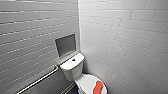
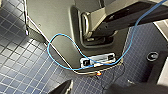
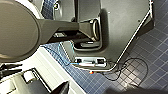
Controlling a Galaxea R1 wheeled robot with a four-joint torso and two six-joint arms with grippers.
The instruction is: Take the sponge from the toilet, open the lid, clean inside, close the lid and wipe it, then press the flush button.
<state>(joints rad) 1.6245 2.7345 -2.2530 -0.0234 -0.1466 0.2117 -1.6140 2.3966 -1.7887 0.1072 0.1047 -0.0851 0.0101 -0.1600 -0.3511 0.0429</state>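
Sponge (image 1: 98,87) lies near the rim of the closed lid (image 1: 87,82), toilet (image 1: 72,68) in tiled corner (image 1: 79,35); left pincer (image 2: 88,91), right pincer (image 3: 95,91): opening unclear.

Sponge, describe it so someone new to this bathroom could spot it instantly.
Find the white toilet in the corner of the tiled walls. On its closed lid lies the sponge. It is the only orange-red thing there, elongated with a pinched waist.

lid (image 1: 86,84) cut off, sponge (image 1: 98,87) end cropped

Bathroom w/ toilet (image 1: 75,68), white wall tiles (image 1: 120,37), grab bar (image 1: 40,80)
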